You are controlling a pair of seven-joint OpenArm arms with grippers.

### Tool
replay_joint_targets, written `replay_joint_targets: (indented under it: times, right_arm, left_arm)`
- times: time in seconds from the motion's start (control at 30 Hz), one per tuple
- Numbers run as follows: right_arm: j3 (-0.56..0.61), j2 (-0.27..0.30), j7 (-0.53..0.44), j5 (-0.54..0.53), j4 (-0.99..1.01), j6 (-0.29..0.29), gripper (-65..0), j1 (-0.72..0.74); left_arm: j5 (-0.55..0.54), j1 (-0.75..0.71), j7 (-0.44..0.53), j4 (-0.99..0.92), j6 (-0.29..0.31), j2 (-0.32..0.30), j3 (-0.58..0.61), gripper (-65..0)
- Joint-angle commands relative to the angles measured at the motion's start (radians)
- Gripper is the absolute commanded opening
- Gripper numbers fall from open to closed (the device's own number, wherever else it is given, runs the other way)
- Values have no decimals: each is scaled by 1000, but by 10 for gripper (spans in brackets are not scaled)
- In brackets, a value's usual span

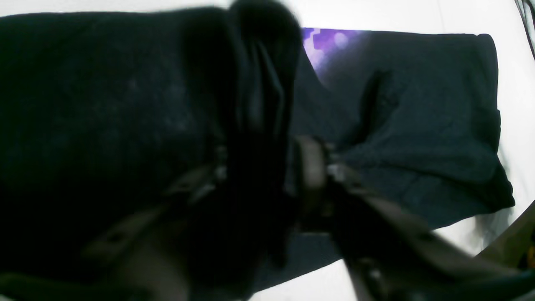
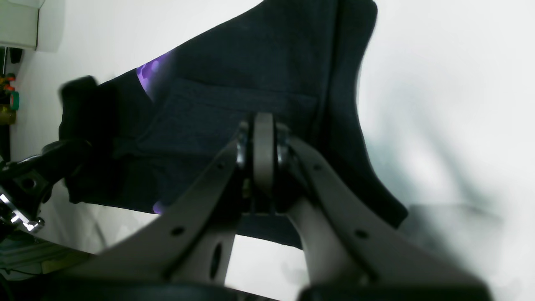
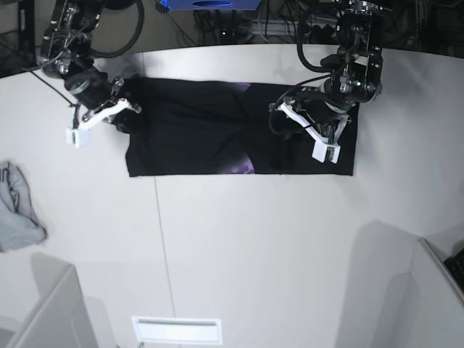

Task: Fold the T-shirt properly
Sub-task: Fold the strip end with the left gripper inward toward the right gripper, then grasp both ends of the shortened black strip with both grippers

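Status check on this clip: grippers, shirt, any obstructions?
Right gripper shut above black cotton T-shirt. Left gripper astride a raised fold of it, grip unclear. Shirt lies as a long band, purple print peeking out. Light-grey cloth well clear.

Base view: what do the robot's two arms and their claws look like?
Both arms are black, jointed, with black cables looping near their upper ends. The left claw and right claw have black flat fingers with small round holes; a white boxy block sits by each wrist. A green light glows on the left arm.
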State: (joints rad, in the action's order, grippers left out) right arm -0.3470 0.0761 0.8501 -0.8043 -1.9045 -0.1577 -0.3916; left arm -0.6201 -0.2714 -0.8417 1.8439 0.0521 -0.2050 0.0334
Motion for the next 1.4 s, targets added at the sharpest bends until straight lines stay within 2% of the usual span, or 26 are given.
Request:
replay_joint_targets:
  times: [0.0, 0.13, 0.27, 0.37, 0.43, 0.47, 0.57, 0.7, 0.73, 0.77, 0.83, 1.0, 1.1, 1.17, 1.27, 1.37]
  right_arm:
    - [-4, 4, -16, -13, -17, -4, -650, 7]
    - [-2, 4, -16, -13, -17, -4, -650, 7]
    - [-1, 3, -16, -13, -17, -4, -650, 9]
    - [-5, 6, -16, -14, -17, -1, -650, 9]
    - [-7, 8, -16, -16, -17, 0, -650, 9]
    - [-7, 8, -16, -17, -17, 0, -650, 10]
    - [-4, 8, -15, -17, -16, 0, -650, 15]
    - [-7, 8, 62, -13, 7, 0, -299, 58]
    - [-8, 8, 76, -13, 20, 0, -234, 70]
    - [-19, 8, 84, -13, 33, 0, -206, 79]
    - [-51, 4, 88, -13, 76, 0, -210, 99]
    - [-65, 18, 88, -11, 164, 0, -221, 124]
    - [-59, 32, 87, -11, 208, 0, -222, 133]
    - [-57, 31, 87, -11, 233, 0, -222, 136]
    - [-51, 27, 87, -11, 262, 0, -224, 138]
    - [27, 34, 87, -11, 262, -1, -224, 132]
  left_arm:
    - [-17, 7, 19, 18, 5, -1, -3, -367]
    - [-17, 25, 19, 21, 5, -1, 72, -299]
    - [-19, 51, 19, 23, 5, -1, 165, -306]
    - [-19, 40, 19, 52, 5, -6, 125, -311]
    - [-19, 14, 19, 81, 5, -7, 55, -369]
    - [-19, 1, 19, 95, 5, -7, 1, -423]
    - [-19, -38, 19, 102, 10, -6, -180, -648]
    - [-21, -55, 19, 69, 13, -7, -404, -650]
    - [-14, -58, 19, 64, 13, -9, -447, -650]
    - [-11, -61, 23, 63, 15, -11, -481, -650]
    - [-11, -64, 23, 60, 25, -26, -547, -650]
    - [-10, -73, 26, -68, 142, -96, -608, -650]
    - [-10, -72, 28, -141, 196, -109, -628, -650]
    - [-10, -70, 37, -175, 210, -109, -629, -650]
    - [-10, -75, 123, -203, 210, -109, -616, -650]
    - [6, -73, 152, -227, 210, -115, -565, -650]
